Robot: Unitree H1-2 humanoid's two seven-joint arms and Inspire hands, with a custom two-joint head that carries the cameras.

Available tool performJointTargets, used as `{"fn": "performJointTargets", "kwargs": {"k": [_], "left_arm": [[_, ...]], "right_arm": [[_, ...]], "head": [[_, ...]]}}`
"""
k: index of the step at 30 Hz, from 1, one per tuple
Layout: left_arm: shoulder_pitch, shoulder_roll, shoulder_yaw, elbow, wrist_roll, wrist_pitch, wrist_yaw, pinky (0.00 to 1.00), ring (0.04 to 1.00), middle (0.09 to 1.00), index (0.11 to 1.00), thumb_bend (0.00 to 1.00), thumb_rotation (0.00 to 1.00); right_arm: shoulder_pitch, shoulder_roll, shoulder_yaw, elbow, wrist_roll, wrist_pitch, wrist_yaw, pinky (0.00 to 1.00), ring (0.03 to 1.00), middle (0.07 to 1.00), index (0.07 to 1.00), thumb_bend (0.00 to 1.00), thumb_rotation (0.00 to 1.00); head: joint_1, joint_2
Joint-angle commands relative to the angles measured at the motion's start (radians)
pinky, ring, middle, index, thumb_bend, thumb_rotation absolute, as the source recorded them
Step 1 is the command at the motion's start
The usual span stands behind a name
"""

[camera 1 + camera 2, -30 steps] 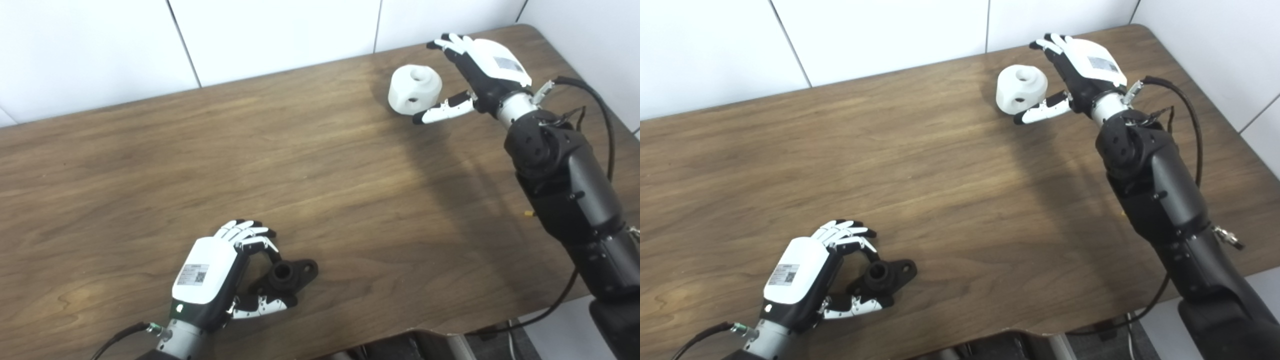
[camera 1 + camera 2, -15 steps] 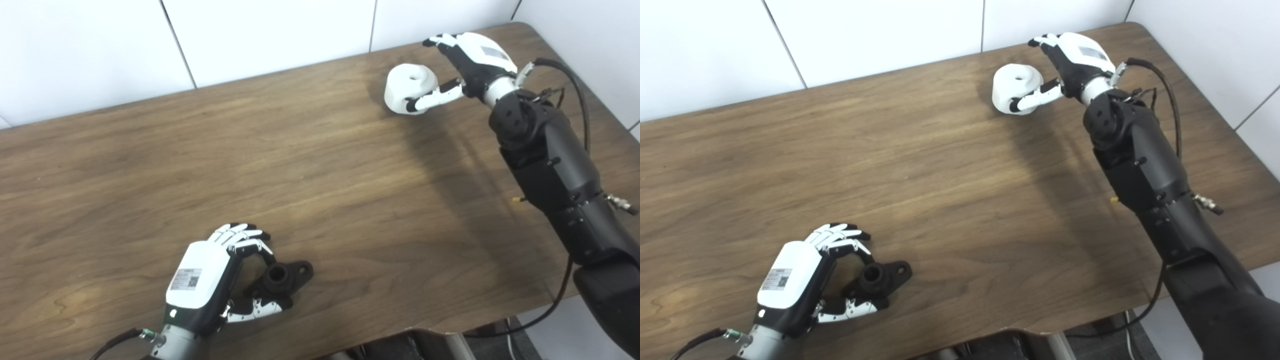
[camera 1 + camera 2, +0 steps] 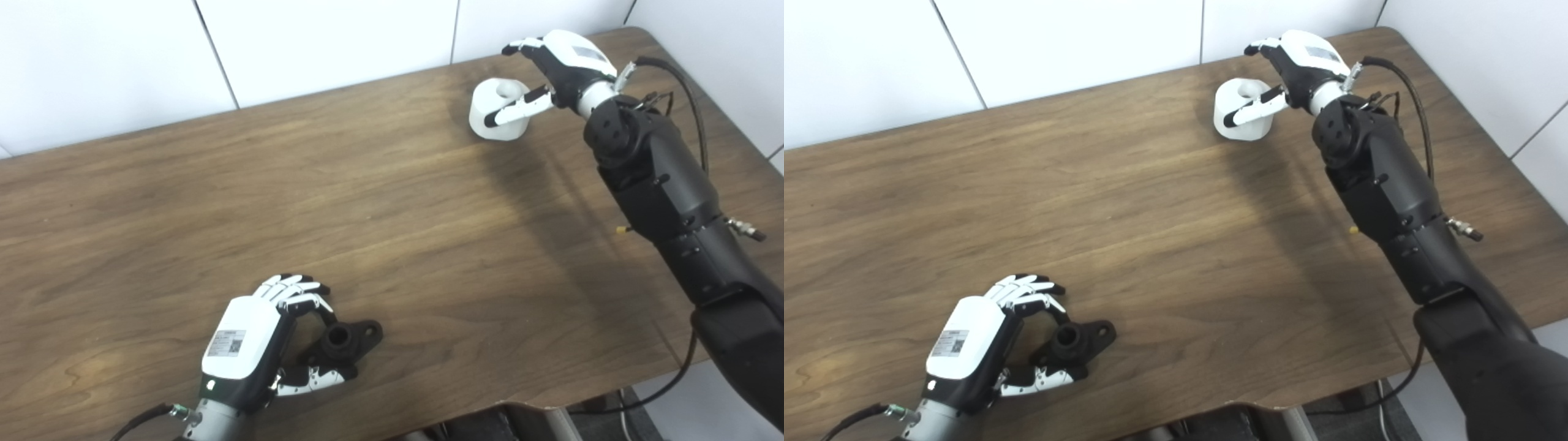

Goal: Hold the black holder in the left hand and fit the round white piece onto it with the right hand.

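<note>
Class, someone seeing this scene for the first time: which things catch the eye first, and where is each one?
At the table's far right corner, the right hand arches over the round white piece, thumb across its front, not clearly gripping. Near the front left edge, the left hand curls its fingers around the black holder. Bare brown table lies between them.

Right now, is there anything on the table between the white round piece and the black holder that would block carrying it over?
Nothing visible does. The round white piece sits at the far right under the right hand; the black holder is near the front in the left hand. Only bare table lies between.
</note>
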Motion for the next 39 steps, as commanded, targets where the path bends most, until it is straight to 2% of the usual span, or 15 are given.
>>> {"fn": "performJointTargets", "kwargs": {"k": [1,10,39], "left_arm": [[0.017,0.018,-0.002,0.01,0.039,0.011,-0.02,0.88,0.836,0.76,0.487,0.52,0.05],[0.018,0.015,-0.005,0.004,0.044,0.013,-0.023,0.88,0.841,0.763,0.487,0.52,0.05],[0.02,0.017,0.0,-0.006,0.036,0.016,-0.027,0.88,0.843,0.766,0.487,0.52,0.05]], "right_arm": [[-0.047,-0.01,-0.013,-0.006,0.002,0.006,-0.013,0.9,0.983,0.93,0.84,0.78,0.43],[-0.043,-0.009,-0.005,-0.001,0.01,0.006,-0.014,0.9,0.975,0.902,0.782,0.76,0.39],[-0.018,-0.016,-0.008,0.01,0.011,0.006,-0.019,0.9,0.964,0.884,0.797,0.71,0.33]], "head": [[0.002,0.003],[0.002,0.004],[-0.001,0.01]]}}
